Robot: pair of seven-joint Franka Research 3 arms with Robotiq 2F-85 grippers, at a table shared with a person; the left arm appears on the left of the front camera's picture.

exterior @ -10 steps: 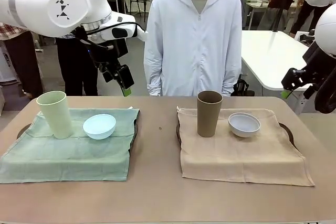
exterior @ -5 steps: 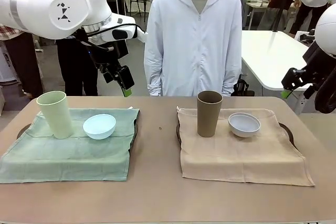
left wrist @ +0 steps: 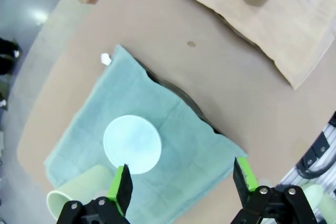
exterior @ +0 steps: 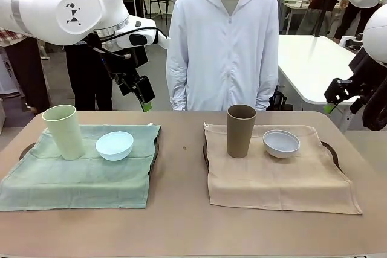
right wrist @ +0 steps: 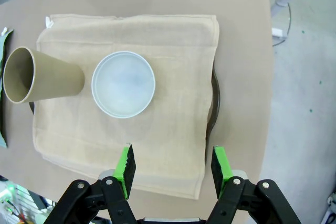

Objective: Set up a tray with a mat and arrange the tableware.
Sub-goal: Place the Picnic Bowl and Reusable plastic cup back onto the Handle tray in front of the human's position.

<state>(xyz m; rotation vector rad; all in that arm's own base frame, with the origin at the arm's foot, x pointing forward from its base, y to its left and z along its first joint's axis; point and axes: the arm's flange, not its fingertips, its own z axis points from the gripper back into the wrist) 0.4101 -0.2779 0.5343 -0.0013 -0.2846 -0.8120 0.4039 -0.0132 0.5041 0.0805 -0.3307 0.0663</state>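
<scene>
Brown tabletop [exterior: 181, 209] with two cloth-covered trays side by side, a person in a white zip jacket [exterior: 222, 46] standing at the far edge.

Left side: green cloth mat [exterior: 78, 176] draped over a dark tray, its rim showing at the mat's edges [exterior: 155, 149]. Pale green tall plastic tumbler [exterior: 63, 131] upright near the mat's far left corner; light blue small round bowl [exterior: 114, 145] just beside it, to its right, apart from it. In the left wrist view the bowl [left wrist: 131, 144] lies on the green mat [left wrist: 173, 129], the tumbler [left wrist: 79, 192] close by.

Right side: beige cloth mat [exterior: 278, 176] over a second dark tray, rim showing at [exterior: 329, 149]. Brown tall plastic tumbler [exterior: 241, 130] upright at the mat's far left; white small round bowl [exterior: 281, 144] to its right, a small gap between them.

Left pincer [exterior: 144, 95] raised above the far edge of the tabletop, empty, green pads spread wide in its wrist view [left wrist: 184, 182]. Right pincer [right wrist: 172, 165] inside the right edge, high over the beige mat [right wrist: 173, 77], parted and holding nothing.
</scene>
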